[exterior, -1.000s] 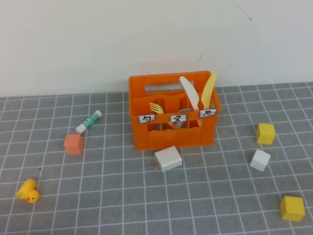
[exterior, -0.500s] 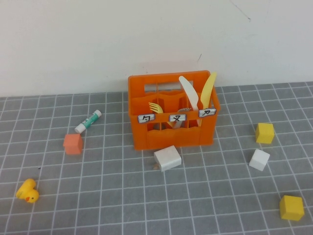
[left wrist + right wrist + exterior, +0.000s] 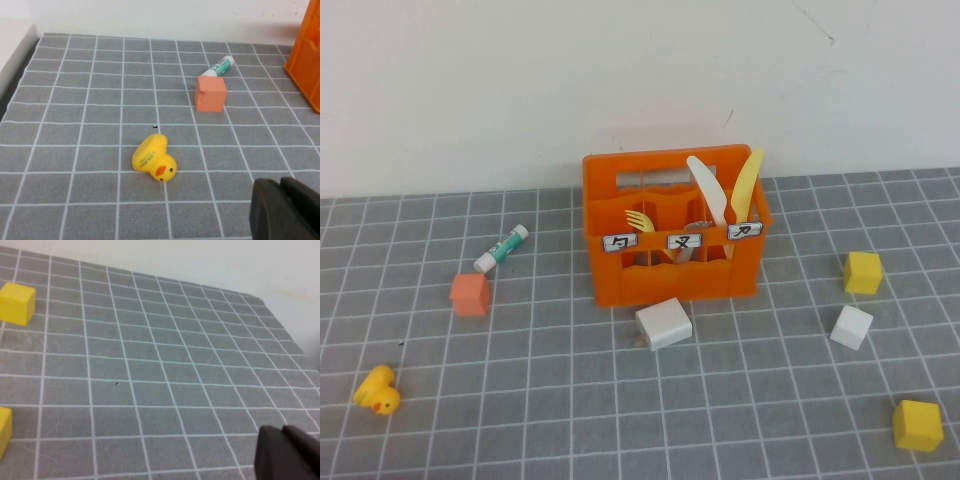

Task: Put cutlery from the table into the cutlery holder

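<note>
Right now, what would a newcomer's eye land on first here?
The orange cutlery holder at the back centre of the table, a white knife and yellow knife sticking up from it. Coloured blocks scatter around. The left claw and right claw sit pulled back, shut.

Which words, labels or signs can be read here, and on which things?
Cutlery holder, three white labels: black characters, too blurred to read.
Glue stick: print unreadable.
Rubber duck: small print, unreadable.
Left end effector and right end effector, low over the table: no markings.
</note>
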Available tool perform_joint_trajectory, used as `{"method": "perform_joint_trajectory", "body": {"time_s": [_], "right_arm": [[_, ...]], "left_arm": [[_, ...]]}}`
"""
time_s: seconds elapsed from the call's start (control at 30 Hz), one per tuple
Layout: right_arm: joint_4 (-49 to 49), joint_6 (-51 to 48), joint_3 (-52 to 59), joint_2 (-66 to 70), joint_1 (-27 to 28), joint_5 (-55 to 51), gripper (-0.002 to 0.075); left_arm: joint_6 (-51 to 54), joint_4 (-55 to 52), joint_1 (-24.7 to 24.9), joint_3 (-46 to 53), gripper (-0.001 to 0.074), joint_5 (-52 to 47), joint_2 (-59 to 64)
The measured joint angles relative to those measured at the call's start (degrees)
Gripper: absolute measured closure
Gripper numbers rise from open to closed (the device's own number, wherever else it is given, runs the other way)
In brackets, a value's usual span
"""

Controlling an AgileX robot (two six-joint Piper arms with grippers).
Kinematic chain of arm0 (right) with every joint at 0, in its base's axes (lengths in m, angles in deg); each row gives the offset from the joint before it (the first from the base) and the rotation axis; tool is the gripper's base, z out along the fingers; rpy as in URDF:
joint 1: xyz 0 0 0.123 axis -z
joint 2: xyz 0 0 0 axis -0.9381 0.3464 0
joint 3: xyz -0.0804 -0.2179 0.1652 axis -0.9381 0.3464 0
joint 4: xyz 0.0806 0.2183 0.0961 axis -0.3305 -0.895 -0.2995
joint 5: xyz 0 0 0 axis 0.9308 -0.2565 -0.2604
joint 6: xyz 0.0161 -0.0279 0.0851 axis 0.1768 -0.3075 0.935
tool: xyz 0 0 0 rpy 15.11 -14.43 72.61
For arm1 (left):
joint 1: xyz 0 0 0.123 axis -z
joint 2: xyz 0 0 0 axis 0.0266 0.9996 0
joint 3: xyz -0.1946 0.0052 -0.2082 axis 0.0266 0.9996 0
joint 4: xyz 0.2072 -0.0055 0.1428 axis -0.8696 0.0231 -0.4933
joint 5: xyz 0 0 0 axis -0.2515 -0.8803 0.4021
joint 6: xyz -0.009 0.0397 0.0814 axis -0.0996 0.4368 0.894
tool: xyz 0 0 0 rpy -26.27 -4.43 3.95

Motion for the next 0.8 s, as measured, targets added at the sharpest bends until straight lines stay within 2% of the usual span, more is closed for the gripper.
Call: {"method": "perform_joint_trajectory", "body": {"time_s": [0.2,0.33,0.4,0.8], "right_arm": [[-2.76,-3.27,0.0,0.0,0.0,0.55,0.0727],[-13.97,-14.92,0.0,0.0,0.0,1.1,0.0727],[-17.85,-17.6,0.0,0.0,0.0,1.1,0.0727],[-12.35,-0.41,0.0,0.0,-0.67,0.86,0.0727]], "left_arm": [[0.0,0.0,0.0,0.0,0.0736,0.0,0.0],[0.0,0.0,0.0,0.0,0.0736,0.0,0.0],[0.0,0.0,0.0,0.0,0.0736,0.0,0.0],[-0.2,0.0,0.0,0.0,0.0736,0.0,0.0]]}}
